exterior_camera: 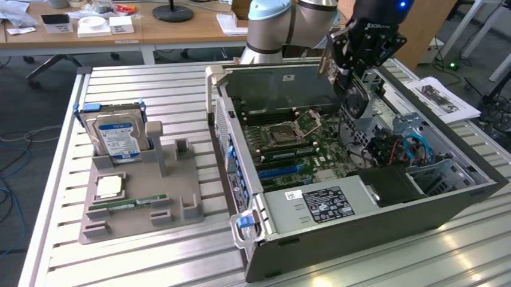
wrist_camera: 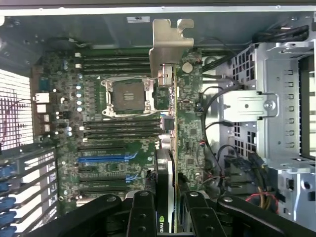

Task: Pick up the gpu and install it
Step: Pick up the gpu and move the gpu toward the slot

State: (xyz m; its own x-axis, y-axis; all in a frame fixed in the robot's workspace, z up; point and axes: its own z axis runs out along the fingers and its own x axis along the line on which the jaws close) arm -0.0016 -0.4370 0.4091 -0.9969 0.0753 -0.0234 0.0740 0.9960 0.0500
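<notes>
A grey metal open computer case (exterior_camera: 359, 227) lay on its side on a slatted aluminium table (exterior_camera: 119, 263). Inside it sat a green motherboard (exterior_camera: 303, 149) (wrist_camera: 113, 148) with a silver square processor socket (exterior_camera: 289, 128) (wrist_camera: 129, 96). A power supply with a black-and-white label (exterior_camera: 324, 203) filled the near end, and a perforated silver drive cage (wrist_camera: 281, 123) stood along one side.

Right beside the case, toward the exterior view's left, a grey moulded tray (exterior_camera: 143, 203) held three parts. A silver hard drive with a blue-white label (exterior_camera: 118, 139) stood upright in a slot. A small square silver processor chip (exterior_camera: 109, 187) lay flat. Just beside the chip lay a narrow green RAM stick (exterior_camera: 131, 204).

The black gripper (exterior_camera: 351, 72) (wrist_camera: 165, 212) hung over the far end of the case. Its jaws were closed partway, clamped on the gpu (exterior_camera: 351, 98) (wrist_camera: 168, 163), a thin dark expansion card with a silver metal end bracket. In the wrist view the card ran edge-on straight out from between the black fingers (wrist_camera: 143, 212). Its bracket end pointed away from them, above the motherboard between the processor socket and the drive cage. The card did not touch the board.
</notes>
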